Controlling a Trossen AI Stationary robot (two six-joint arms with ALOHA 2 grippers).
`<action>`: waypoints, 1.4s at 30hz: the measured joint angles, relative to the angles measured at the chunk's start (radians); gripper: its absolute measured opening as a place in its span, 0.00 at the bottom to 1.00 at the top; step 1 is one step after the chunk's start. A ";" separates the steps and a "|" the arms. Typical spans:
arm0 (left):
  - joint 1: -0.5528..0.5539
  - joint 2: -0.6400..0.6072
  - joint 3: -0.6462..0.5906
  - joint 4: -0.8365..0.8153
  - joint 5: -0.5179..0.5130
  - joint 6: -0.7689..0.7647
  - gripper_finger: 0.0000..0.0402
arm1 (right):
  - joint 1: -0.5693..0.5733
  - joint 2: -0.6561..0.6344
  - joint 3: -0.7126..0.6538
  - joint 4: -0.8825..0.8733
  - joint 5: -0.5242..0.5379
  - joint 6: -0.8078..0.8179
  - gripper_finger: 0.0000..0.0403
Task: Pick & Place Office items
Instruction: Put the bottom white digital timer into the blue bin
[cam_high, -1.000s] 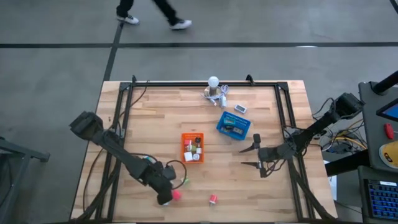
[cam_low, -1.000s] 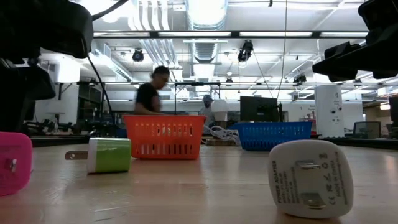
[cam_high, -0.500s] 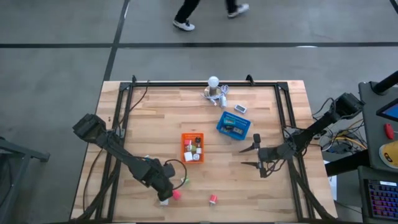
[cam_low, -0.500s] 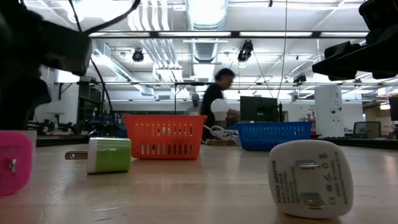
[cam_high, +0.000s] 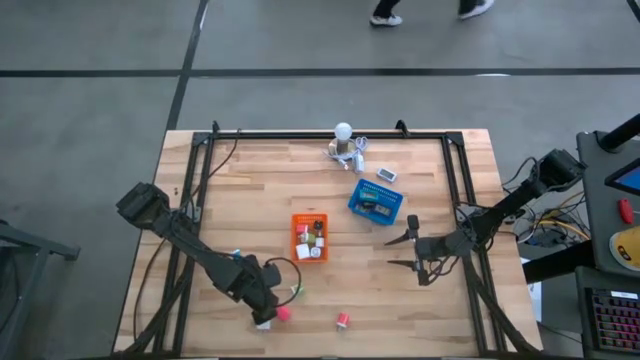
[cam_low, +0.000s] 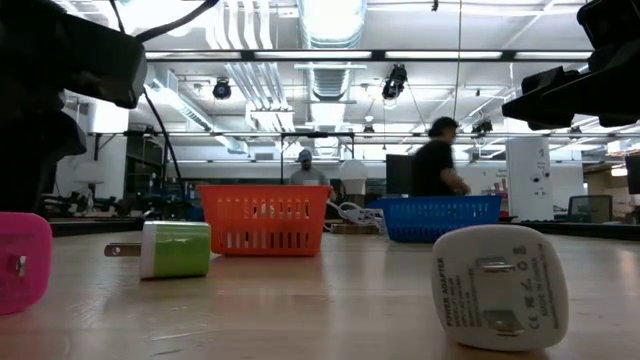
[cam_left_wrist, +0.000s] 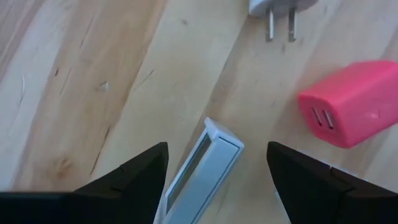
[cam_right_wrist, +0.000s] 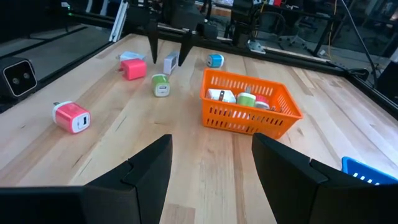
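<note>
My left gripper (cam_high: 265, 318) hangs open near the table's front edge, fingers pointing down. Its fingers stand on either side of a slim white-grey piece (cam_left_wrist: 202, 171) lying on the wood, with a gap on each side. Beside them lie a pink charger block (cam_left_wrist: 348, 102) and a white plug (cam_left_wrist: 280, 9). A green block (cam_low: 175, 248) and a red-and-white adapter (cam_high: 343, 319) lie farther right. The orange tray (cam_high: 310, 237) holds several small items. My right gripper (cam_high: 405, 245) waits open at mid-right, above the table.
The blue tray (cam_high: 375, 200) stands at an angle behind the orange one, with items inside. A white round bulb with cables (cam_high: 345, 140) sits at the far edge. A teal piece (cam_right_wrist: 214, 60) lies near the left arm. People move about beyond the table.
My left gripper has tipped a little more steeply downward over the white-grey piece, staying where it was with its fingers apart. A person has walked along the far side of the table toward the right.
</note>
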 joint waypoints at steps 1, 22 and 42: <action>-0.003 0.000 0.000 -0.002 0.000 0.017 0.70 | 0.000 0.000 0.000 0.000 0.000 0.000 0.54; -0.029 0.000 -0.002 -0.092 -0.027 0.144 0.40 | 0.000 0.000 0.000 0.000 0.000 0.008 0.54; -0.061 -0.004 -0.002 0.002 -0.390 0.297 0.11 | 0.000 0.000 0.000 0.000 0.000 0.027 0.54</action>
